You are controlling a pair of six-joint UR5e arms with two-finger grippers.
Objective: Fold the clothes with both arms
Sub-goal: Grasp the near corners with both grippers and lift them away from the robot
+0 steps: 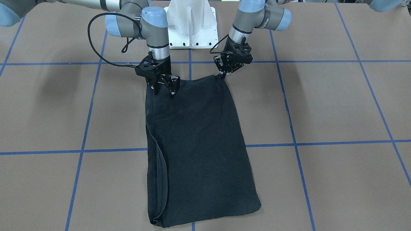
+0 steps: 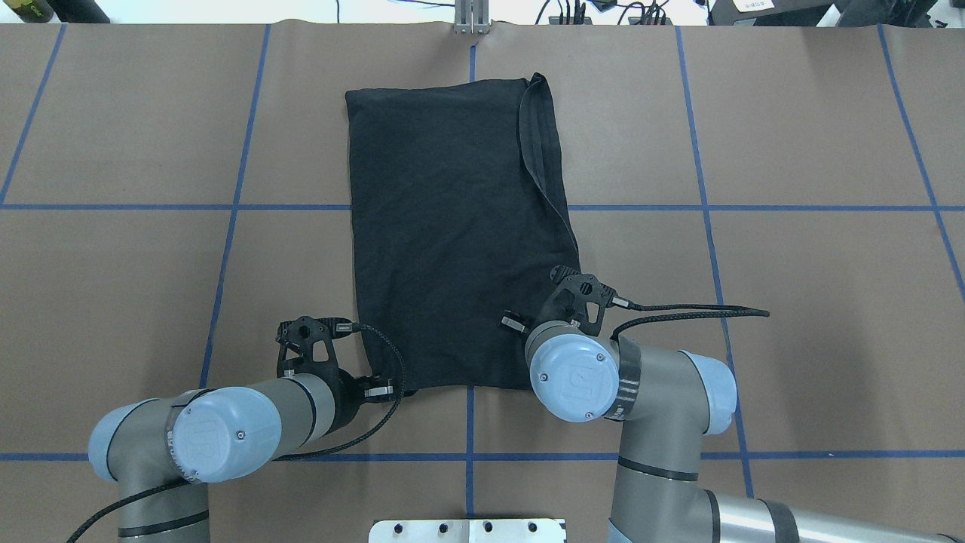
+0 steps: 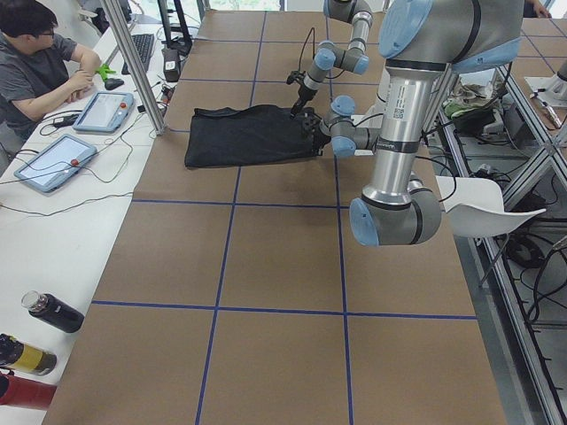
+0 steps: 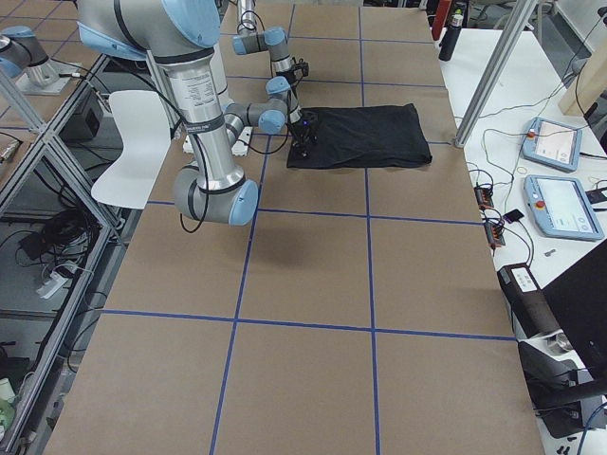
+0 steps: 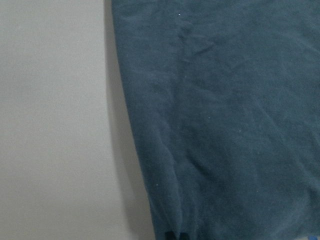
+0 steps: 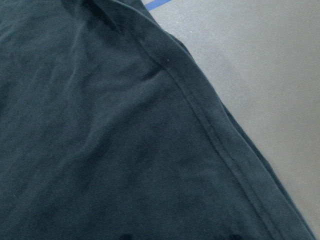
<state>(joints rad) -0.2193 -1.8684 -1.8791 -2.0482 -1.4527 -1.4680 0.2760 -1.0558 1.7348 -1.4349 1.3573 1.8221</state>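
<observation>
You see the wide brown table (image 1: 337, 106), gridded with blue tape, carrying the black cotton T-shirt (image 1: 199, 138). The shirt lies flat at the table's middle, folded into a long rectangle with plain fabric up. The grey tubular left arm (image 1: 253, 19) and right arm (image 1: 151, 25), both with light-blue joint caps, reach down to the shirt's edge nearest the robot. The left gripper (image 1: 222, 75) has its jaws pinched narrow on one corner. The right gripper (image 1: 165, 89) has its jaws spread wide over the other corner.

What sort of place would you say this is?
Probably a robotics lab: a left arm and right arm over a black T-shirt on a tape-gridded table, and a person beside a teach pendant.
</observation>
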